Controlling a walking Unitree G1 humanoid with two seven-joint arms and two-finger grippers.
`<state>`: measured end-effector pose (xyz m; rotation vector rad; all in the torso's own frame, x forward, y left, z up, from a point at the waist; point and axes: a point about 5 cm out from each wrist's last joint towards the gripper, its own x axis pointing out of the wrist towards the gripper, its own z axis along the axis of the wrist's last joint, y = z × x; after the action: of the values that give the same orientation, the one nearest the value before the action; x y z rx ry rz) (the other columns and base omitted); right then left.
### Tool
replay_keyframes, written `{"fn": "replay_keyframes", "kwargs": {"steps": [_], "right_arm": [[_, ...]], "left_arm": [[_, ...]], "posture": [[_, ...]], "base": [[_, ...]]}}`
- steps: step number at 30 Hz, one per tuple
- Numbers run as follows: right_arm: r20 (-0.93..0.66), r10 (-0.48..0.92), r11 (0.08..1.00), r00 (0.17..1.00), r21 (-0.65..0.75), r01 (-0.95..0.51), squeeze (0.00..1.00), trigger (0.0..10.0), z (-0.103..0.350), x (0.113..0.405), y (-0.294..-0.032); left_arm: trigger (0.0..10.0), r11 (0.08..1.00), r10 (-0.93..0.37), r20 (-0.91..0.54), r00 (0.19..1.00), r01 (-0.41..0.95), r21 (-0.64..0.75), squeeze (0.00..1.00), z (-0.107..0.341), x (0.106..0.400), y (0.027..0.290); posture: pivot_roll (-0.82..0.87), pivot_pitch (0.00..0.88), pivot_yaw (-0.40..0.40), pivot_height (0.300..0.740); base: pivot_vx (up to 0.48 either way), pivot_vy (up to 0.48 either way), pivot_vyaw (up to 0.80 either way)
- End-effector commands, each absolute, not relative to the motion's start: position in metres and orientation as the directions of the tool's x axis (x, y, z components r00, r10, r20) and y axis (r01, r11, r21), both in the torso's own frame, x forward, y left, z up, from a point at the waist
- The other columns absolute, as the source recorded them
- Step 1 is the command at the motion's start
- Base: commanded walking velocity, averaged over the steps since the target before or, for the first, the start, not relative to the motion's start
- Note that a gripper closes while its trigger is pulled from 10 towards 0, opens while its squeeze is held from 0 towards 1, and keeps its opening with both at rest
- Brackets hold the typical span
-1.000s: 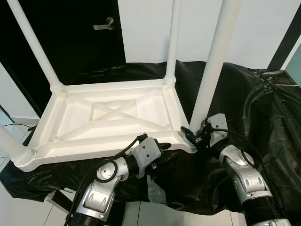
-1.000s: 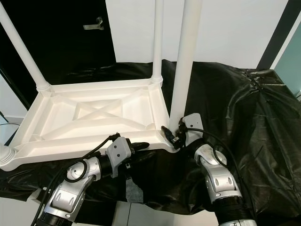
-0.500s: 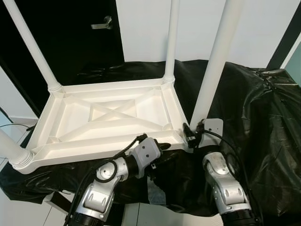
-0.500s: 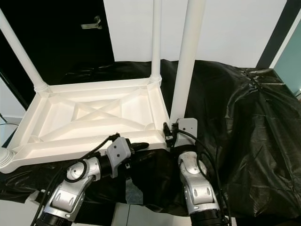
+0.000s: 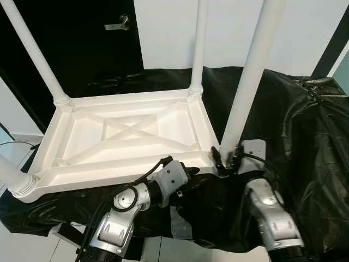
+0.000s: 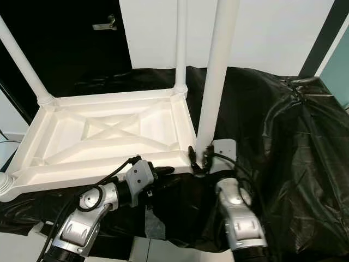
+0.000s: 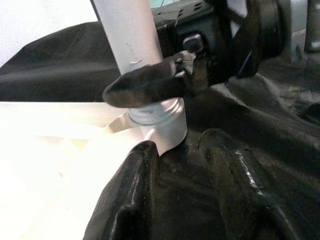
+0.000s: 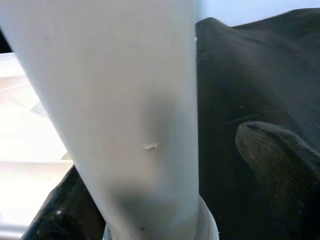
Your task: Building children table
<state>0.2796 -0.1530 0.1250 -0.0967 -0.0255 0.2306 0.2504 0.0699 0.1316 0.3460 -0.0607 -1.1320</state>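
Tabletop (image 5: 125, 136) lies upside down at frame centre on black sheet (image 5: 294, 125). Right gripper (image 5: 228, 158) straddles base of near-right leg (image 5: 245, 87), fingers either side; grip firmness: cannot tell. Left gripper (image 5: 188, 170) near tabletop's front rim, fingers narrowly parted, empty. Step: seating fourth leg. Next: twist or press leg home in corner socket, keeping it upright.

arms: silver, jointed | cables: black loops at wrists | tool: two long black fingers (image 7: 135, 200)

table top (image 5: 131, 136): white plastic, smooth, slight sheen
table leg (image 5: 248, 82): white plastic, smooth
cover sheet (image 5: 305, 125): black plastic film, glossy, wrinkled
gripper fingers (image 7: 135, 195): black, matt
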Motion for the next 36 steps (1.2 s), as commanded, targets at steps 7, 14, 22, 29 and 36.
{"fn": "replay_keyframes", "kwargs": {"steps": [7, 14, 22, 29, 36], "right_arm": [[-0.039, 0.398, 0.904, 0.917, -0.156, -0.399, 0.0, 10.0, 0.123, 0.283, -0.168], [-0.002, 0.377, 0.914, 0.926, -0.162, -0.372, 0.0, 10.0, 0.131, 0.29, -0.166], [0.053, 0.381, 0.92, 0.923, -0.126, -0.372, 0.0, 10.0, 0.137, 0.293, -0.149], [0.082, 0.455, 0.887, 0.887, -0.126, -0.444, 0.0, 10.0, 0.146, 0.304, -0.139], [0.033, 0.562, 0.823, 0.826, -0.121, -0.555, 0.0, 10.0, 0.141, 0.304, -0.145]], "left_arm": [[10.0, 0.479, -0.84, -0.096, 0.533, 0.814, 0.33, 0.0, 0.136, 0.256, 0.081], [10.0, 0.503, -0.817, -0.105, 0.566, 0.791, 0.35, 0.0, 0.141, 0.259, 0.102], [10.0, 0.555, -0.768, -0.13, 0.627, 0.753, 0.353, 0.0, 0.145, 0.262, 0.134], [10.0, 0.587, -0.714, -0.158, 0.682, 0.705, 0.398, 0.0, 0.152, 0.273, 0.164], [10.0, 0.594, -0.712, -0.153, 0.685, 0.704, 0.389, 0.0, 0.158, 0.272, 0.171]], "posture": [[0.04, 0.0, -0.028, 0.74], [0.06, 0.0, -0.03, 0.74], [0.07, 0.0, -0.016, 0.74], [0.07, 0.0, -0.004, 0.74], [0.08, 0.0, -0.006, 0.74]], "base": [[0.0, 0.0, 0.0], [0.0, 0.0, 0.0], [0.0, 0.0, 0.0], [0.0, 0.0, 0.0], [0.0, 0.0, 0.0]]}}
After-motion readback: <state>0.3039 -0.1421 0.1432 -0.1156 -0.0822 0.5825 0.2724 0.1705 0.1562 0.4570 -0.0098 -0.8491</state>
